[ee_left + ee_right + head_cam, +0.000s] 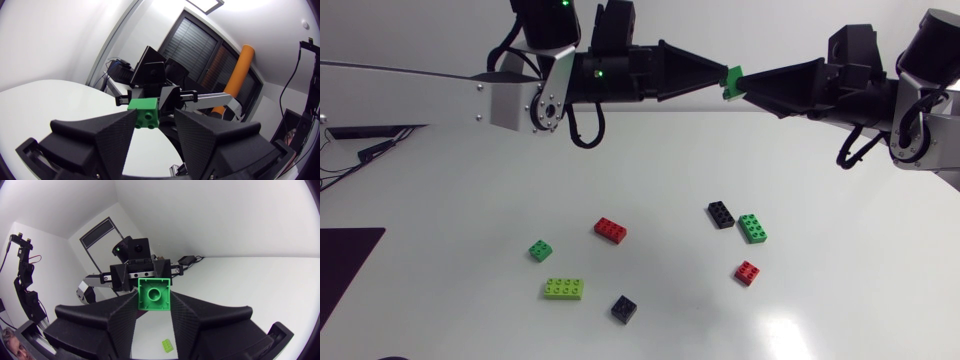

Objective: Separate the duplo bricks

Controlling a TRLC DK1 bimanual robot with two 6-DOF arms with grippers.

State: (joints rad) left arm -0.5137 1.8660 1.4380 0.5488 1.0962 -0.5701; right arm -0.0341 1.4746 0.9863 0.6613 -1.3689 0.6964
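Your right fingers (115,325) are clamping the green brick (732,80) high over the far bench (470,200). Your left fingers (110,135) are gaping around it, only one touching. Pulling now, you're risking that one-sided contact twisting it loose.

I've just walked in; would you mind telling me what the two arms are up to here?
The two arms meet tip to tip above the table. The right gripper is shut on a green duplo brick, and the left gripper sits right against it from the other side; whether it grips too is unclear. Loose on the table lie a lime brick, two red bricks, two black bricks and two more green bricks.
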